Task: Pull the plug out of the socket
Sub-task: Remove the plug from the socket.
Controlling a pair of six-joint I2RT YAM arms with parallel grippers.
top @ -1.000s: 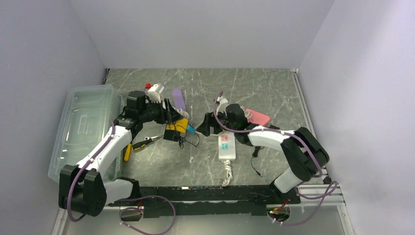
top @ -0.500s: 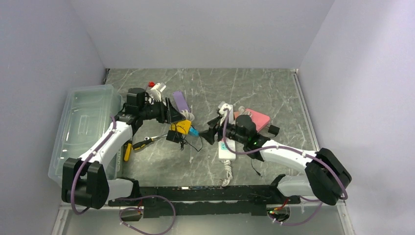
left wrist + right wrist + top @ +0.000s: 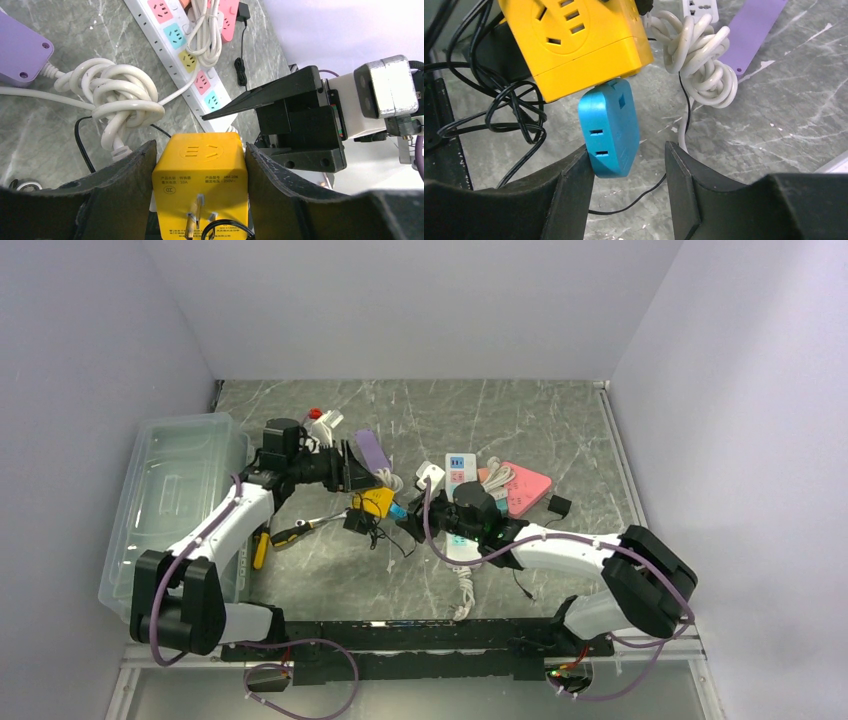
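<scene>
Between the fingers of the right gripper (image 3: pixel 626 159) sits the blue plug (image 3: pixel 609 131), its far end seated in the underside of the yellow socket (image 3: pixel 574 42). The jaws stand wide. One finger (image 3: pixel 571 192) is at or nearly at the plug's near corner and the other is clear of it by a gap, so nothing is gripped yet. The plug lies only part-way into the jaws, and I judge a little more reach would give the pads a fuller bite before they close. Ahead of that gripper, the left gripper (image 3: pixel 200 150) is clamped on the socket, a finger (image 3: pixel 125 180) pressed to each flank. This looks like a brace, so that a pull on the plug meets resistance instead of dragging the block along. The two tools face each other along the plug's axis, which suits a straight pull. A black cord (image 3: pixel 509 107) loops off the socket to one side of the right jaws, and a coiled white cord (image 3: pixel 696 60) lies to the other. Either could snag a finger.
</scene>
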